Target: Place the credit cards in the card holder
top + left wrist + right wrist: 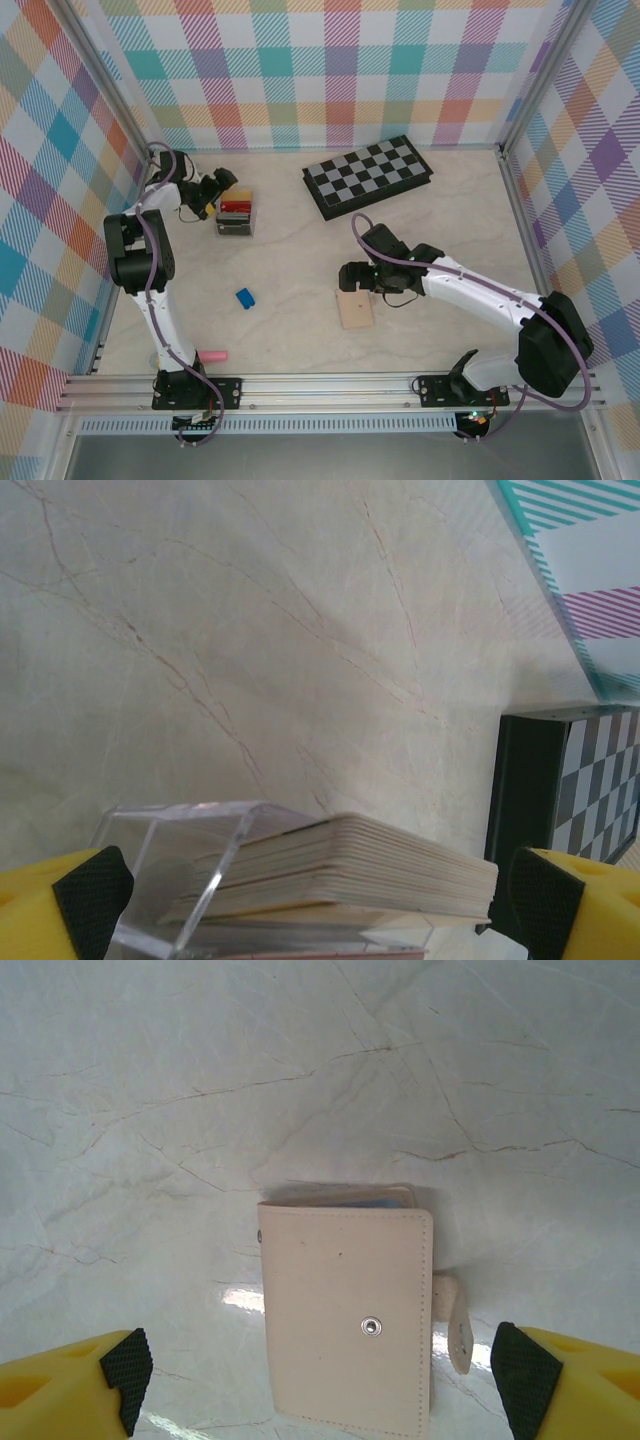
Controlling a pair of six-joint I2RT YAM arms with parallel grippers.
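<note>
Marbled counter (300,250): left tool (320,892) spread wide, empty, flanking stacked cards (400,865); right tool (325,1368) spread wide, empty, above closed card holder (345,1310)

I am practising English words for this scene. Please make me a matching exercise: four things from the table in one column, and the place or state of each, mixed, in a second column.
Column one
1 card holder
2 credit cards
3 chessboard
4 blue block

Column two
A stacked in a clear tray
B near the back wall
C lying closed, tan
D lying alone, left of the card holder

Pairs: 1-C, 2-A, 3-B, 4-D
</note>
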